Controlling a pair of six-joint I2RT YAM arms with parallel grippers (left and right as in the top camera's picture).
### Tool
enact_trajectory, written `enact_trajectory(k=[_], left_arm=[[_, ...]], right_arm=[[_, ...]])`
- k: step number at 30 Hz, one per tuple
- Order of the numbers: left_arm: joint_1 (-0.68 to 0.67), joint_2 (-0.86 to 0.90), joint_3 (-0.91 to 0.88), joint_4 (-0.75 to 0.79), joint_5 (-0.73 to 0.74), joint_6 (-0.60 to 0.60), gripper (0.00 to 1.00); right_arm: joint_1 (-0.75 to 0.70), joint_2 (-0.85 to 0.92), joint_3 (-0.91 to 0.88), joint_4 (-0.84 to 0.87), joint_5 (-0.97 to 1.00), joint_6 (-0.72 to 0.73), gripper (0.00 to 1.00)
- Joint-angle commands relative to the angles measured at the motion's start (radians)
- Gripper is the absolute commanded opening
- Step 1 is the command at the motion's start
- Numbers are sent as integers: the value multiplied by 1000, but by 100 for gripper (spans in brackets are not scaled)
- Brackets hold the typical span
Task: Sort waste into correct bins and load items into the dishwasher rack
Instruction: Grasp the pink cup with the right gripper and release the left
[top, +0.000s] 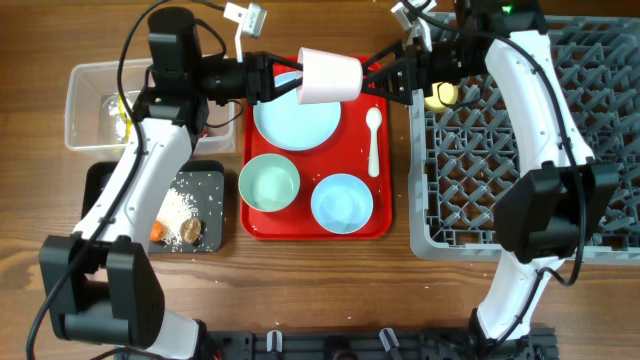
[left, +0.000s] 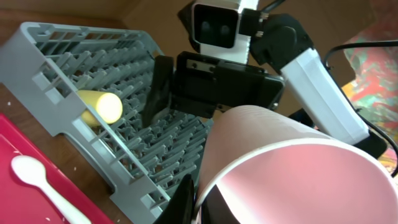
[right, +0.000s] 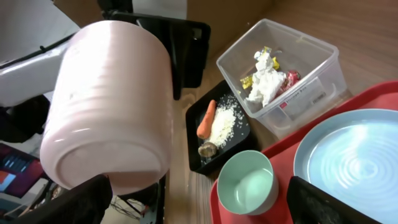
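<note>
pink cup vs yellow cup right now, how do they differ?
Colour: the pink cup is pale pink, the yellow cup yellow.
Place: the pink cup hangs in the air above the red tray; the yellow cup stands in the dishwasher rack.
Grip: the left pincer is shut on the pink cup's rim; nothing holds the yellow cup.
Shared: neither is right way up.

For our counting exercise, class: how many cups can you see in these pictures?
2. The pink cup is held up over the red tray by the left gripper; the yellow cup stands upside down in the dishwasher rack. None seems hidden.
</note>
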Motion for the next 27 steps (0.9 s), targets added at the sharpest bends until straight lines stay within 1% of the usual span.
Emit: enact_trajectory(k=[1, 3, 11, 13, 18, 22, 27], left_arm=[[-4, 16, 2, 2, -27, -2, 4], [-5, 16, 2, 2, -34, -2, 4], [-2, 16, 2, 3, -71, 1, 4], [-2, 16, 2, 3, -86, 1, 4], [-2, 16, 2, 3, -93, 1, 4], [-2, 16, 2, 4, -98, 1, 4], [-5, 16, 2, 15, -98, 1, 4]], right_arm=[[7, -21, 13, 10, -97, -35, 94], [7, -21, 13, 7, -127, -55, 94], [7, -23, 13, 5, -181, -56, 96], [7, -25, 13, 6, -208, -56, 99], [7, -27, 13, 8, -245, -55, 99], [12, -27, 13, 6, -248, -56, 99], [56, -27, 13, 37, -232, -55, 100]])
